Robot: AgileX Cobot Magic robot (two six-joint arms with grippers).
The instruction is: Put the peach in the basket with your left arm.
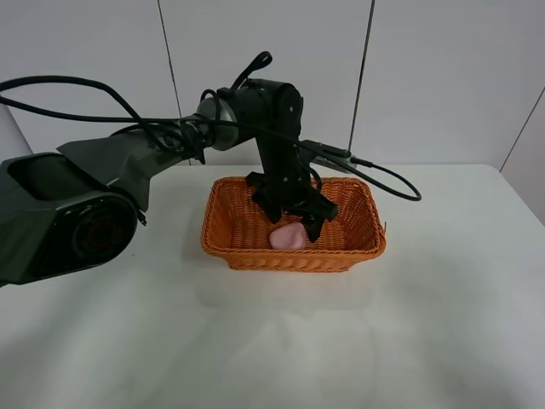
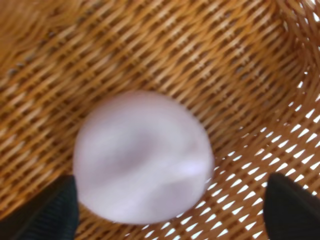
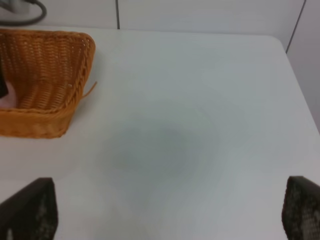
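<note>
The pale pink peach (image 1: 288, 237) lies on the floor of the orange wicker basket (image 1: 223, 223), near its front wall. My left gripper (image 1: 294, 223) reaches down into the basket and stands open just above the peach. In the left wrist view the peach (image 2: 142, 157) rests on the weave (image 2: 200, 60) between the two black fingertips (image 2: 50, 212), with a clear gap on one side. My right gripper (image 3: 170, 212) is open and empty over bare table, off to the side of the basket (image 3: 50, 117). It is out of the exterior high view.
The basket stands at the back middle of a white table (image 1: 426, 341). The left arm's black cables (image 1: 375, 175) loop over the basket's back right rim. A white panelled wall stands behind the table.
</note>
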